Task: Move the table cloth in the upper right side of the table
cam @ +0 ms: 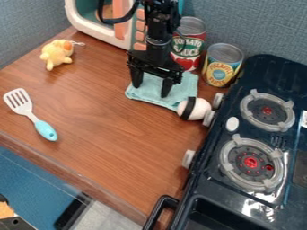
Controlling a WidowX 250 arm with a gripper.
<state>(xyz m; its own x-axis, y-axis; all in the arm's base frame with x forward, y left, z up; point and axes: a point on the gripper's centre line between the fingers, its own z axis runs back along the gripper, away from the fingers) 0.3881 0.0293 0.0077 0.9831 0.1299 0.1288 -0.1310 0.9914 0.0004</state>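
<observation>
Camera view: the black two-finger gripper (151, 91) hangs down over the light-blue table cloth (186, 86), its fingers standing wide apart, with cloth visible between them; no fold is seen pinched. The cloth lies towards the upper right corner of the wooden table (99, 105), slightly rumpled, just in front of the red-labelled can (190, 37) and beside the yellow-labelled can (222, 65). A white rounded object with a black band (194, 108) sits at the cloth's lower right corner; whether it touches the fabric cannot be determined. The toy microwave (102, 24) stands at the table's upper edge, and the dark toy stove (207, 173) borders the right edge. The yellow plush toy (57, 53) lies near the upper left edge, and the slotted spatula (43, 128) by the left side, both well apart from the work. Assessment: the cloth's position appears consistent with the requested area, so the step in hand is judged to be the release or its immediate aftermath. The next move calls for a straight lift, fingers kept apart, clearing the fabric before any sideways travel. A finger catching the cloth could drag it out of place; swinging right too low could knock the cans or the banded object.
</observation>
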